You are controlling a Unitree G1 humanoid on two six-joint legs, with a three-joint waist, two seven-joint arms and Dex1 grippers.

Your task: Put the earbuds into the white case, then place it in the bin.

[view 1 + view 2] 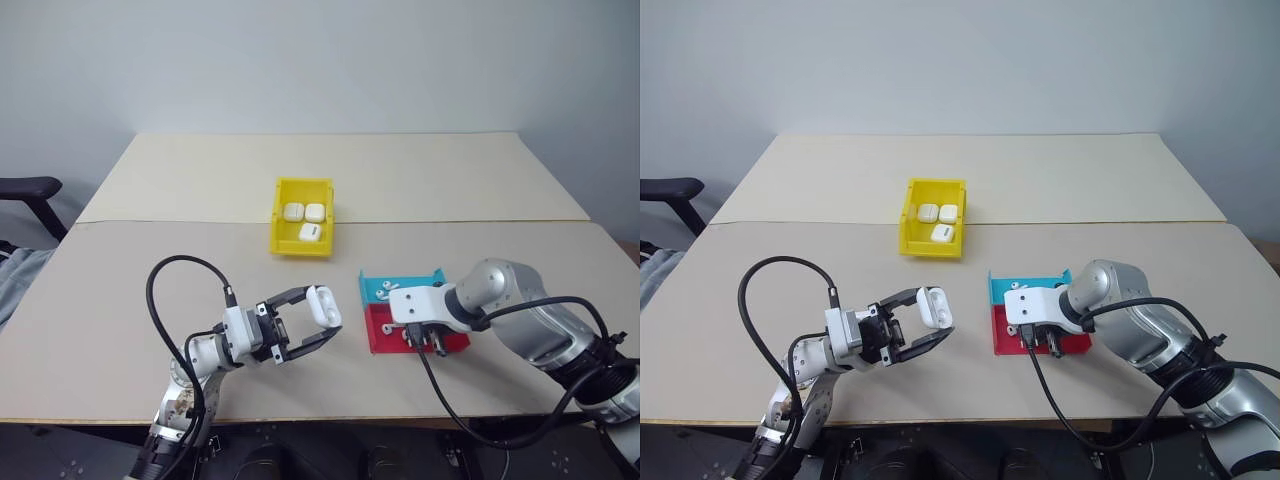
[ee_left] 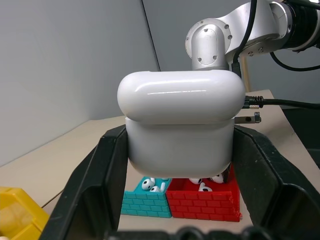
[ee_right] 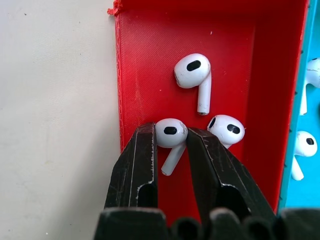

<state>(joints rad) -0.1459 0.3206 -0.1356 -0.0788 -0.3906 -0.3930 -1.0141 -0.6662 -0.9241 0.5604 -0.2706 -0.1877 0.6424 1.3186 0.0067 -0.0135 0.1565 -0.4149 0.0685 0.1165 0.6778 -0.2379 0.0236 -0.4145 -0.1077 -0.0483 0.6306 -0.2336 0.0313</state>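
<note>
Red tray floor [image 3: 150,65] holds 3 earbuds; my right gripper [image 3: 171,145] pinches 1 earbud [image 3: 170,135] there; beside that tray my left gripper [image 1: 318,318] clamps the white case [image 1: 323,305] ready, I judge, for loading; beyond it the bin [image 1: 284,240] waits.

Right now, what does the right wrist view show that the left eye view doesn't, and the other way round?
Right wrist view: the right gripper closing its fingers on one earbud in the red tray half, two more lying beside it. Left eye view: the yellow bin with three cases inside, and the left gripper holding a white case. Both: the red and blue tray.
</note>
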